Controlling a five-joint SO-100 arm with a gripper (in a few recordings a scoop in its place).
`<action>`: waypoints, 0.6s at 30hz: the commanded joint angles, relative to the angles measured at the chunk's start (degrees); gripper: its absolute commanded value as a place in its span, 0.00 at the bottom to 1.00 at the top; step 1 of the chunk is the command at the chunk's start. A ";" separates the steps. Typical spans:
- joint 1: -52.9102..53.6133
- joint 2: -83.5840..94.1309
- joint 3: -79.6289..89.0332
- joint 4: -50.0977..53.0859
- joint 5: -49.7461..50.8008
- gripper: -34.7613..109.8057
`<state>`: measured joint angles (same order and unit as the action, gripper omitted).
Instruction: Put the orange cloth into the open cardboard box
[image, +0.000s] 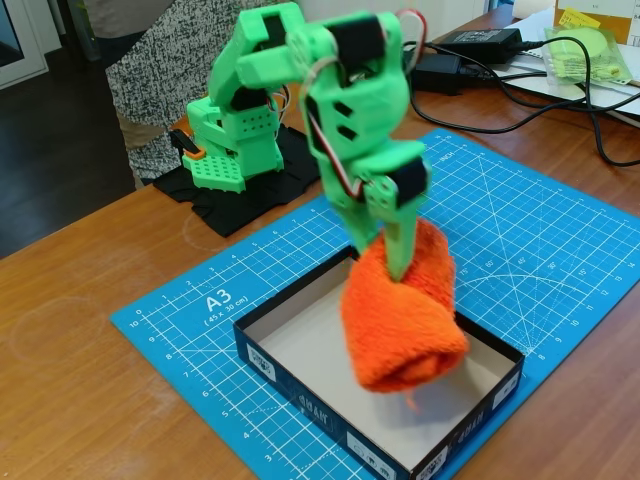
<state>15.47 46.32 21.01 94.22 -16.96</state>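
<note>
1. Orange cloth (405, 325) is seen in the fixed view hanging bunched in the air, held at its top by the gripper (393, 262) and lifted clear of any surface.
2. The gripper is clenched on the upper part of the cloth; a green finger (400, 245) is pressed into the fabric.
3. The cloth is suspended over the open cardboard box (300, 385), above the right half of its off-white floor; its lower bulge is seen in front of the box interior, and a loose thread dangles below it.
4. The box is laid on a blue cutting mat (520, 240), near the front edge of the desk (70, 390), with its dark outer wall and white labels turned toward the camera.
5. The green arm (350, 100) is bent down from its base (230, 140), which is mounted on a black pad beyond the far corner of the mat.
6. A black power adapter (480, 42) with cables and a yellow-green bagged item (590, 45) are found at the desk's far right corner.
7. A person in a speckled garment (165, 80) is seen behind the desk's far left edge.
</note>
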 joint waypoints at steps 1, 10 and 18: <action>-3.08 -1.93 -3.34 0.62 0.97 0.24; 0.53 -12.83 -15.91 0.62 2.99 0.24; 8.44 -10.28 -18.63 0.62 0.97 0.24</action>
<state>21.27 32.70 4.48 94.22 -14.59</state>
